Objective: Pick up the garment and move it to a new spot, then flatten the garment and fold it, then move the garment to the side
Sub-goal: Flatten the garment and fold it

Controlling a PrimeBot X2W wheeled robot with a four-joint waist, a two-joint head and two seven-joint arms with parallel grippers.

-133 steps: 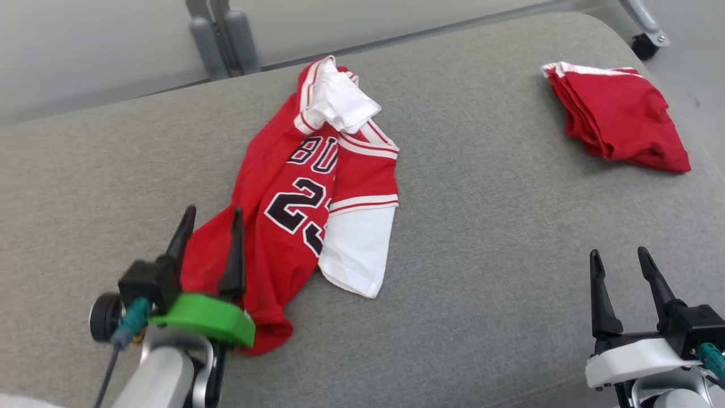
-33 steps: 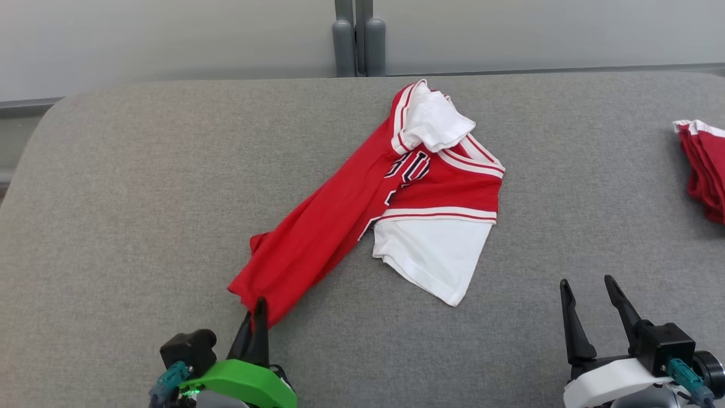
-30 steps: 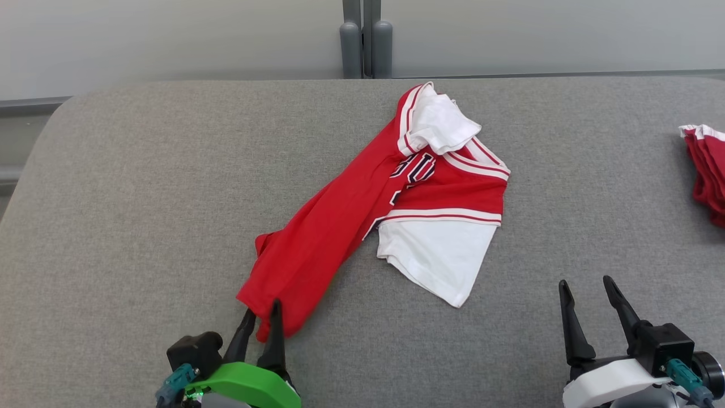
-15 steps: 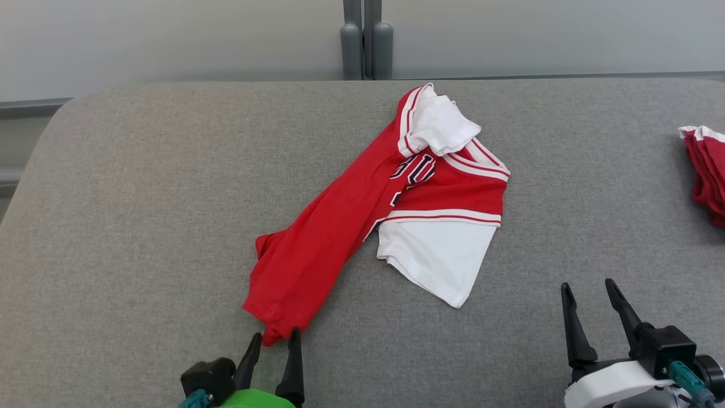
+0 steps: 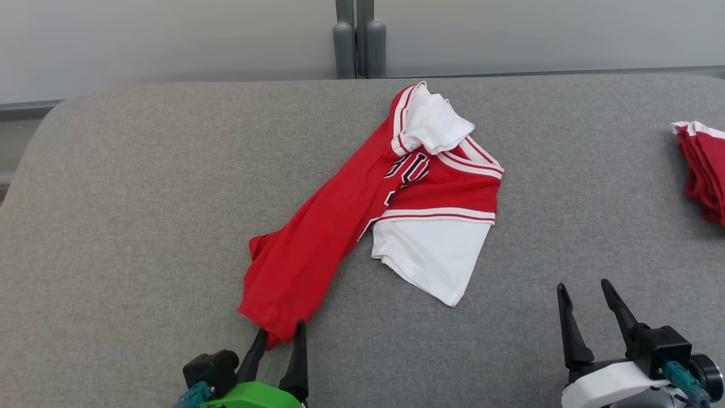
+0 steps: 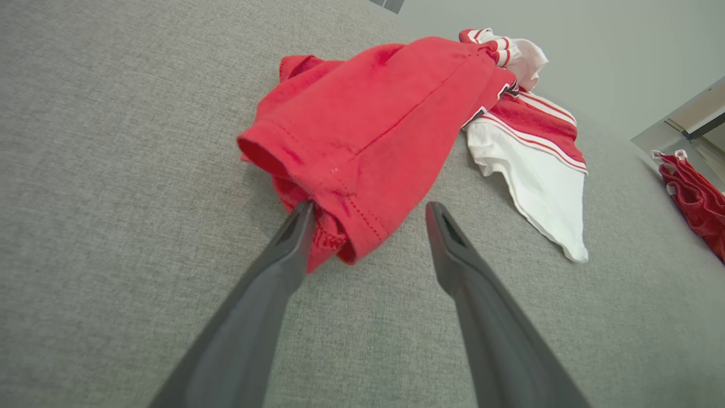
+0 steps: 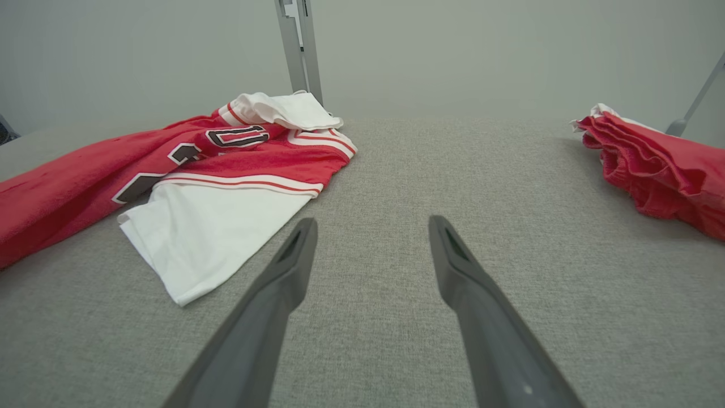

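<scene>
The red and white garment (image 5: 334, 232) is lying crumpled across the middle of the grey table (image 5: 130, 198). The left jaws are standing wide open around its near hem, not gripping it. The right jaws are gaping empty, near right.

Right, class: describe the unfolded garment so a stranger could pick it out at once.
Start at the wide grey cushioned surface. Near its middle lies a red jersey, stretched diagonally, one white section spread flat. Unlike the folded red garment at the right edge, it shows dark lettering.
</scene>
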